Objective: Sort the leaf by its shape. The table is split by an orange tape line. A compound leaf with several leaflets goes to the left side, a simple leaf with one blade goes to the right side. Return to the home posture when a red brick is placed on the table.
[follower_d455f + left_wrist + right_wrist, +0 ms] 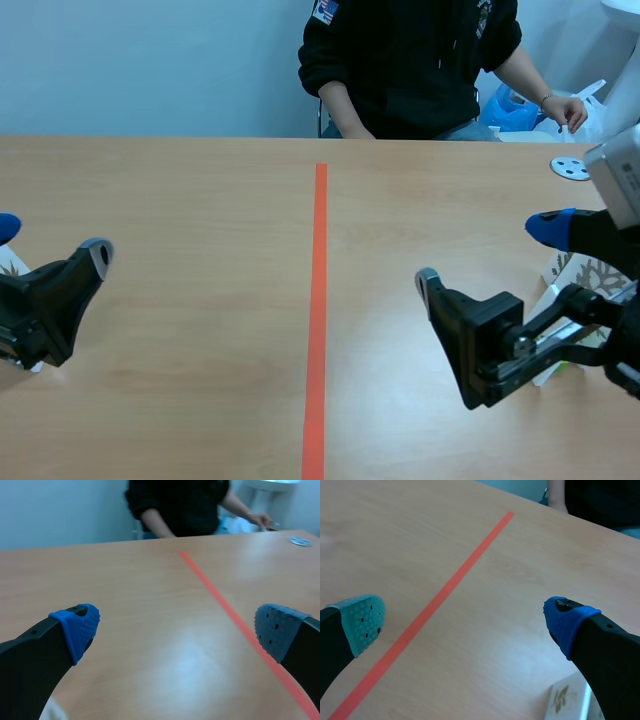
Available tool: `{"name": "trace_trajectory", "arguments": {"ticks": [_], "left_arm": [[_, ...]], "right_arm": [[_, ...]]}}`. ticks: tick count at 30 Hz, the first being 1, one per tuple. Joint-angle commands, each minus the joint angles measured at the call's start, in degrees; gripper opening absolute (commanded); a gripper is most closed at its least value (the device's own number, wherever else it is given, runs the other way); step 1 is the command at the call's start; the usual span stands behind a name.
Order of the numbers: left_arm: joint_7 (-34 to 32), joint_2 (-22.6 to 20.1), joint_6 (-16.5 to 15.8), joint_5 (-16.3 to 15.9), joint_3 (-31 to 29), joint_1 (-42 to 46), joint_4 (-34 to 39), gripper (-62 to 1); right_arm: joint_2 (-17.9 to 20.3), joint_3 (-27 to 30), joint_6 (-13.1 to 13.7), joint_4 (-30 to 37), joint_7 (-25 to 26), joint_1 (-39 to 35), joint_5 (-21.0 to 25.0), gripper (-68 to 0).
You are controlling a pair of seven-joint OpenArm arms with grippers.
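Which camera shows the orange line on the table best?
The scene view: the orange line runs straight up the middle of the table, unblocked. The left wrist view shows it slanting ahead of the left claw; the right wrist view shows a slanted stretch inside the open right claw.

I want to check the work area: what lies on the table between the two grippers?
Only the orange tape line, in the scene view, between left gripper and right gripper.
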Motion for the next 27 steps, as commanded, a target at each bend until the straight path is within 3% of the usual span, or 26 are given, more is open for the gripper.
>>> {"name": "trace_trajectory", "arguments": {"ticks": [1,6,11,15,20,27], "left_arm": [[0.85,0.17,-0.94,-0.37,0.11,0.81,2.45,1.4],[7.34,0.17,-1.33,-0.04,2.56,3.56,9.94,1.4],[13.33,0.48,-1.29,0.04,7.98,3.85,12.94,1.4],[14.38,0.5,0.2,0.52,12.87,3.82,12.94,1.4],[14.34,1.77,3.21,6.34,16.44,3.65,12.94,1.4],[14.14,3.98,6.19,6.51,16.57,3.32,12.94,1.4]], "right_arm": [[-0.02,1.31,0.02,0.42,0.98,0.52,0.5,0.1],[-0.02,2.29,0.02,0.42,1.03,0.52,0.7,0.1],[-0.02,2.27,0.02,0.42,1.03,0.52,0.7,0.1],[-0.02,2.27,0.02,0.42,1.03,0.52,0.7,0.1],[-0.02,2.27,0.02,0.42,1.01,0.52,0.7,0.1],[-0.02,2.27,0.02,0.42,1.01,0.52,0.7,0.1]]}}
